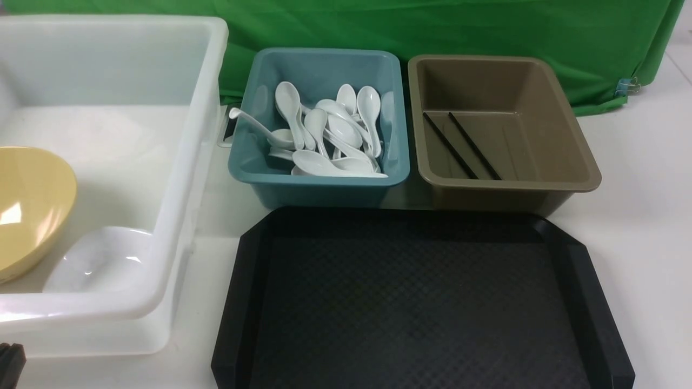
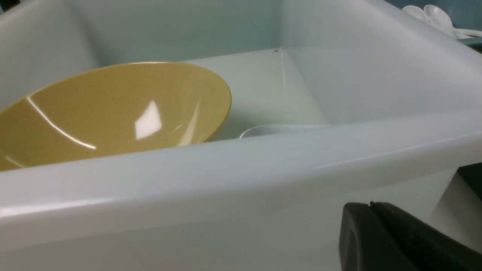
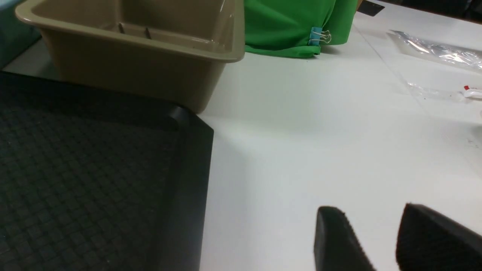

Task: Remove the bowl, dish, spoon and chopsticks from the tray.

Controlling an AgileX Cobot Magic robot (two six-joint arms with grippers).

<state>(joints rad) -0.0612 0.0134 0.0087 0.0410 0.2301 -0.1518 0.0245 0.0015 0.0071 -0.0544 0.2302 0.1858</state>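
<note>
Tray: the black tray (image 1: 421, 302) sits on the white counter (image 1: 638, 216) with nothing on it, diamond texture bare in the front view; the right wrist view only catches one cut corner of it.
Bowl: mustard-yellow bowl (image 1: 27, 208) is tilted inside the big translucent white bin (image 1: 178, 162) on the left. The left wrist view (image 2: 113, 109) looks over the bin's rim and shows the glossy inside way better.
Dish: small white dish (image 1: 100, 262) lies just beside the bowl in the same bin; from the left wrist you only get a sliver of its rim (image 2: 278, 129).
Spoon: teal tub (image 1: 319, 189) behind the tray holds a pile of white spoons (image 1: 330, 135). Can't tell which one is the task's spoon, they all look alike.
Chopsticks: two black chopsticks (image 1: 459, 143) lie side by side on the floor of the brown tub (image 1: 567, 156); the right wrist view barely shows their ends (image 3: 133, 32).
Left pincer: closed with nothing in it, low outside the bin's near wall (image 2: 371, 205); the front view just gets a dark corner of it.
Right pincer: jaws apart, empty, above bare counter beside the tray (image 3: 371, 235). Not in the front view.
Extras: green cloth (image 1: 432, 27) backs everything; its blue binder clip (image 3: 315, 35) shows in the front view too, but a clear plastic bag (image 3: 440, 51) is plain only from the right wrist.
</note>
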